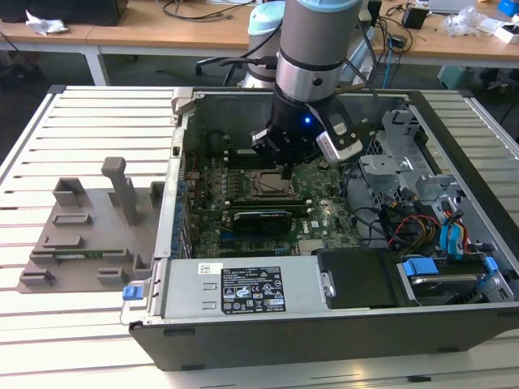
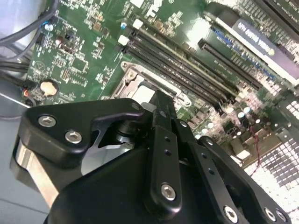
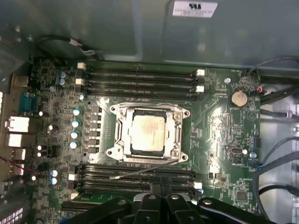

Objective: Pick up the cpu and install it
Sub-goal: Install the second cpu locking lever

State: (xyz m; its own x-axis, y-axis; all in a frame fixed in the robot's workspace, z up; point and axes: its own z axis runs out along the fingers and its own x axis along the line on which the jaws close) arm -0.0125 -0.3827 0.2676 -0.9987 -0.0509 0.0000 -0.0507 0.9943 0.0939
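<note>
Now cpu (image 3: 147, 132) seated in socket frame (image 3: 119, 135); hand (image 1: 288, 172) above, grip state unclear.

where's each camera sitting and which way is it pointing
Exterior view: off the arm, looking down into the open computer case; arm and gripper show above the motherboard.
First wrist view: on the arm, facing straight down at the cpu in its socket frame.
Second wrist view: on the arm, oblique, gripper in front.
All share the socket frame.
</note>
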